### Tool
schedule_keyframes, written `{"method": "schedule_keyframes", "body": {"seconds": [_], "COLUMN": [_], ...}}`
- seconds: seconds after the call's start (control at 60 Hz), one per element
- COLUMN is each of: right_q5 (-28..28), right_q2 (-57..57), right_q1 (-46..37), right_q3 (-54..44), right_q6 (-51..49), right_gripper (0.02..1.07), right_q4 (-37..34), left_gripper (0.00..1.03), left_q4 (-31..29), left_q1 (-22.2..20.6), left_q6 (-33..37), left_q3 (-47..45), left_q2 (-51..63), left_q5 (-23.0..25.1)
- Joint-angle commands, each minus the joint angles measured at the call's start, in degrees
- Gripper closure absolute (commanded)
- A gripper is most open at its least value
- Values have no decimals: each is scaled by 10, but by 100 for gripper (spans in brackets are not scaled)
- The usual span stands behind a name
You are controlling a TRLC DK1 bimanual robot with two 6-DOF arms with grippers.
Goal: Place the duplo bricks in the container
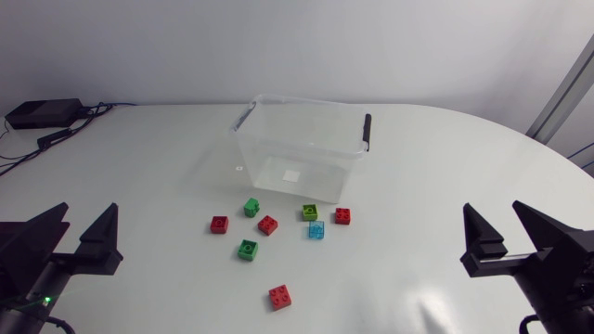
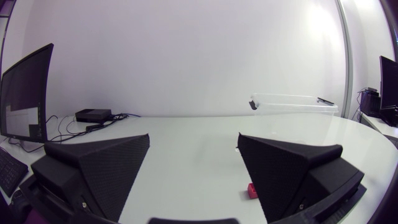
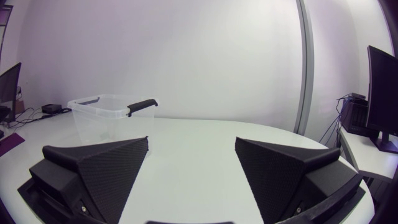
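The white table [image 1: 445, 186] fills the scene. Far of the middle stands the clear plastic container [image 1: 278, 153], open-topped, with a black handle [image 1: 367, 132] on its right rim. In the right wrist view the container [image 3: 106, 115] sits well ahead of the gripper and to the left. In the left wrist view it [image 2: 292, 106] sits well ahead and to the right.

The left gripper [image 1: 88, 221] rests at the near left edge with its wedge fingers spread wide and nothing between them. The right gripper [image 1: 492, 221] rests at the near right edge, equally spread and empty. A small black box [image 1: 42, 113] with cables lies at the far left.

All eight duplo bricks lie on the table, outside the container and on its near side:
- Just near its front wall, left to right, are a green brick [image 1: 251, 208], an olive-green brick [image 1: 310, 212] and a red brick [image 1: 342, 216].
- Slightly nearer are a left red brick [image 1: 219, 224], a middle red brick [image 1: 267, 224] and a light blue brick [image 1: 316, 230], the blue one touching the olive-green one.
- A second green brick [image 1: 248, 249] lies nearer again.
- A lone red brick [image 1: 281, 296] lies nearest of all.
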Motion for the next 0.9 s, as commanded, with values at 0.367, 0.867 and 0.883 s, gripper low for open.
{"method": "schedule_keyframes", "body": {"seconds": [0.367, 0.867, 0.883], "right_q5": [-2, -3, -3], "right_q2": [-4, 112, 117], "right_q1": [5, 20, 22], "right_q3": [-11, 133, 137], "right_q6": [3, 15, 17], "right_gripper": [7, 7, 7], "right_q4": [-3, -41, -41], "left_gripper": [4, 5, 5], "left_q4": [0, -143, -143], "left_q1": [0, -28, -29], "left_q6": [-6, -50, -50], "left_q3": [-9, 242, 248], "left_q2": [-7, 180, 191], "left_q5": [0, 0, 0]}}
